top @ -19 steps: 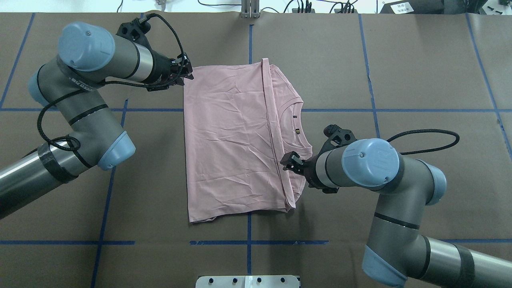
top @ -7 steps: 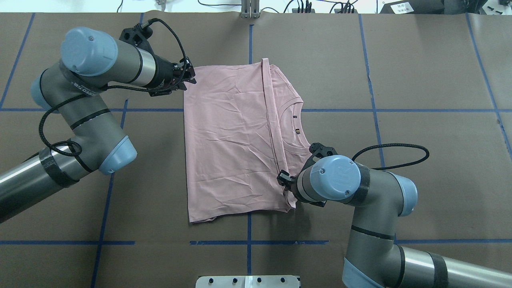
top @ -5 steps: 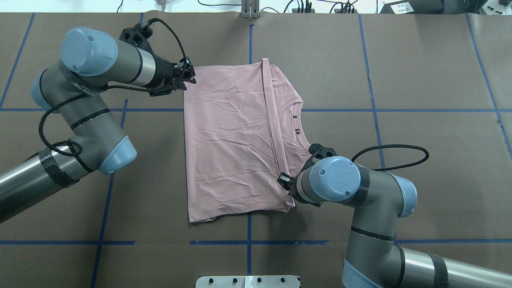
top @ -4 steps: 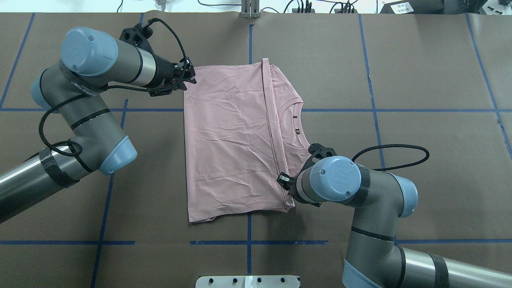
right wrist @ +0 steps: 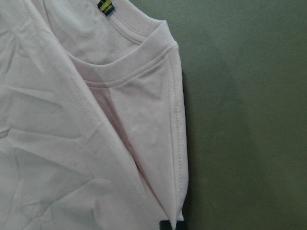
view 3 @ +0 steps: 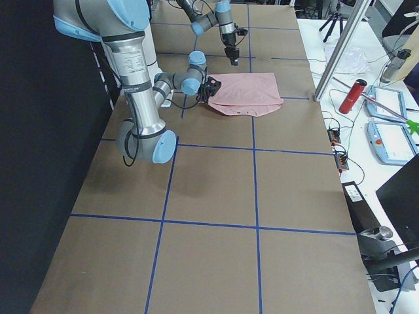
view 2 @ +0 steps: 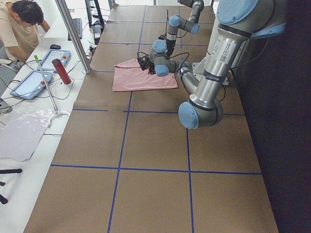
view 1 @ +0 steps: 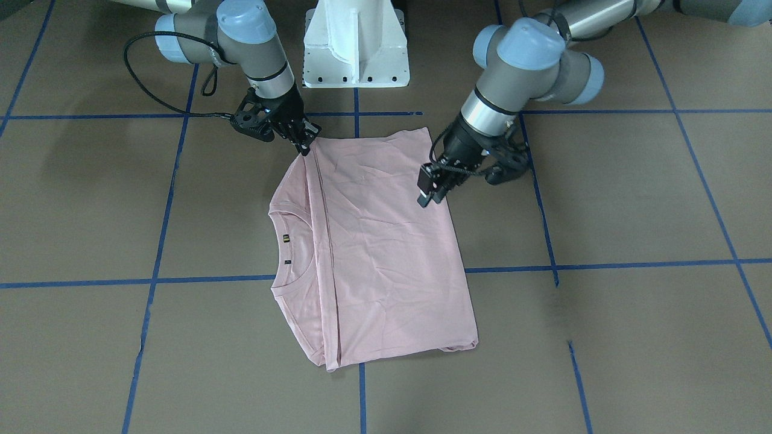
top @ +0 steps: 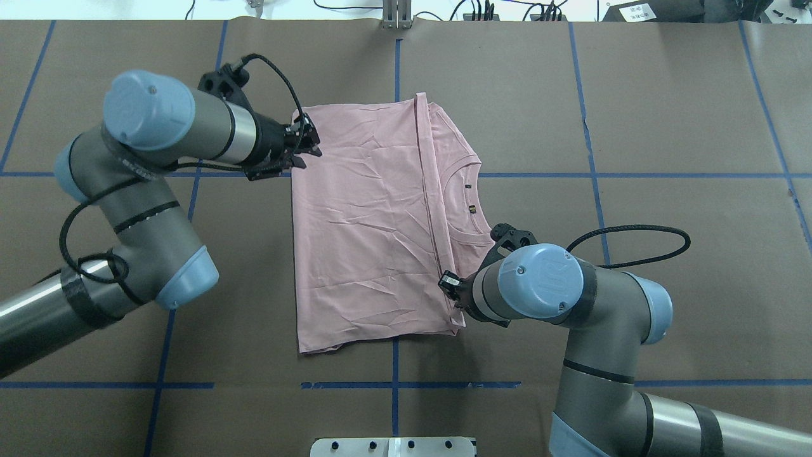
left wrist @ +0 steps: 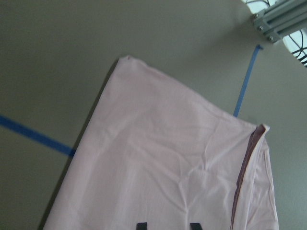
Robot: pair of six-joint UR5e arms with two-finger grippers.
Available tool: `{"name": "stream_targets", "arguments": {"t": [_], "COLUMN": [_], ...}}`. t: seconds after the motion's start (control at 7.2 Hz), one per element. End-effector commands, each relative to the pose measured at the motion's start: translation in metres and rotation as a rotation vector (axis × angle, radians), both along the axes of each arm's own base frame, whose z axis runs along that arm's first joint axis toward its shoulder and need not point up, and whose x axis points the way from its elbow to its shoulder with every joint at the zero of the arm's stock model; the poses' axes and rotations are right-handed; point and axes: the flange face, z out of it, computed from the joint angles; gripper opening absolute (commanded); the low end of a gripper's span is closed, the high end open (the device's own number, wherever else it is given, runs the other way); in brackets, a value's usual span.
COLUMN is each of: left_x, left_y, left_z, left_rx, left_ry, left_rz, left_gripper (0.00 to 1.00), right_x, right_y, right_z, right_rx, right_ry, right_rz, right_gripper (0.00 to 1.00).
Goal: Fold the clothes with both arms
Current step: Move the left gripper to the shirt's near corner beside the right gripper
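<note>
**Change since the earlier frames.** My left arm [top: 190, 127] has swung its left pincer [top: 309, 141] off the T-shirt's far left corner. It now lies inward and nearer my base, over the cloth just inside the left edge. My right arm [top: 539, 289] has moved a little nearer my base, lowered and closed its pincer on the shirt.

**Surface** [top: 666, 127]. Brown sheet ruled with blue tape lines; it carries the garment near its middle.

**T-shirt** [top: 368, 222]. Pale pink and lying flat, already folded once. The lower half is laid over the upper, so that its hem runs as a straight seam just left of the neck opening. The collar end points toward my right side.

**Left pincer.** Jaws apart. The wrist view shows both fingertips [left wrist: 141, 225] spread, with unpinched cloth between them. It hangs above the shirt and holds nothing.

**Right pincer** [top: 449, 284]. It sits at the near right corner, where the seam meets the sleeve edge. In the wrist view its tips are drawn close together on that hem, so I judge it clamped on the T-shirt, although the cloth is not raised.

**Collar** [right wrist: 139, 64]. Ribbed band, undisturbed, with a small yellow-and-black label [right wrist: 106, 5] inside it.

**Step in hand.** Securing two holds for the second fold; only one seems made. Next, I judge, the left pincer must descend and close on both layers of the left edge. Then both arms must lift evenly, or the first fold may slip open.
</note>
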Motion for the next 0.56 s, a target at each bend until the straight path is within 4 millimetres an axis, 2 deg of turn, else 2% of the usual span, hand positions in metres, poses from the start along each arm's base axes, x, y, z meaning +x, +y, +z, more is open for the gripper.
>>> {"name": "stream_targets", "arguments": {"t": [0.0,0.14,0.28,0.42], "left_x": [0.034,0.034,0.043,0.044], "left_y": [0.083,0.105,0.122,0.125], "left_z": [0.014,0.045,0.061,0.061], "left_rx": [-0.061,-0.099,-0.097,-0.097], "left_ry": [-0.106,-0.149,-0.181,-0.183], "left_rz": [0.035,0.039,0.035,0.041], "left_gripper": [0.51,0.51,0.51,0.51], "right_x": [0.003,0.004,0.003,0.003], "right_y": [0.001,0.000,0.001,0.001], "right_z": [0.001,0.001,0.001,0.001], "right_rx": [0.001,0.002,0.002,0.001], "right_ry": [0.000,-0.001,-0.001,0.000], "right_rz": [0.003,0.004,0.003,0.003], "right_gripper": [0.00,0.00,0.00,0.00]}}
